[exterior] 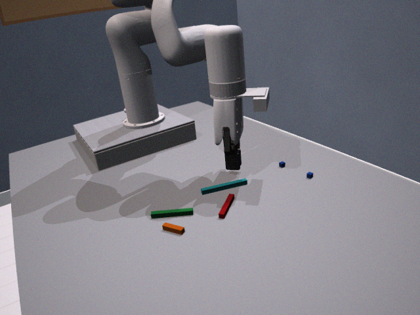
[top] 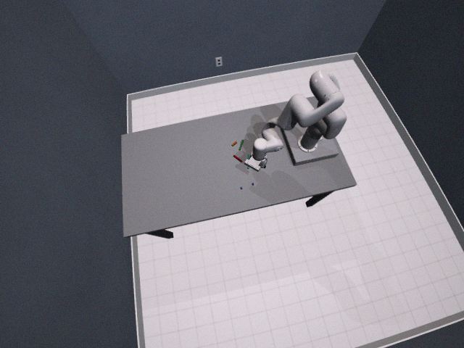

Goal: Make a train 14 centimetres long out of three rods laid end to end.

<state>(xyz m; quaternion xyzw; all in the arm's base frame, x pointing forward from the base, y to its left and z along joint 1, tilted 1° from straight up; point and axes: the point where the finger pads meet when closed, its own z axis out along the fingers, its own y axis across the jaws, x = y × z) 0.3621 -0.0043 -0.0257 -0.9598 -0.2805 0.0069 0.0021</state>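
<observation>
My gripper point(exterior: 232, 165) hangs straight down, its tips just above the table, right behind the right part of the turquoise rod point(exterior: 224, 186). The fingers are shut on a small magenta rod, which is almost hidden between the dark fingertips. The red rod point(exterior: 226, 205) lies flat in front of the turquoise one, at an angle to it and a little apart. The green rod point(exterior: 172, 212) and the orange rod point(exterior: 173, 228) lie flat further left, apart from each other. In the overhead view the gripper point(top: 262, 164) covers part of the turquoise rod point(top: 248, 157).
Two blue cubes point(exterior: 281, 164) point(exterior: 309, 174) lie to the right of the gripper, apart from the other rods. The arm's raised base block point(exterior: 135, 135) stands at the back left. The table's right edge runs behind the cubes.
</observation>
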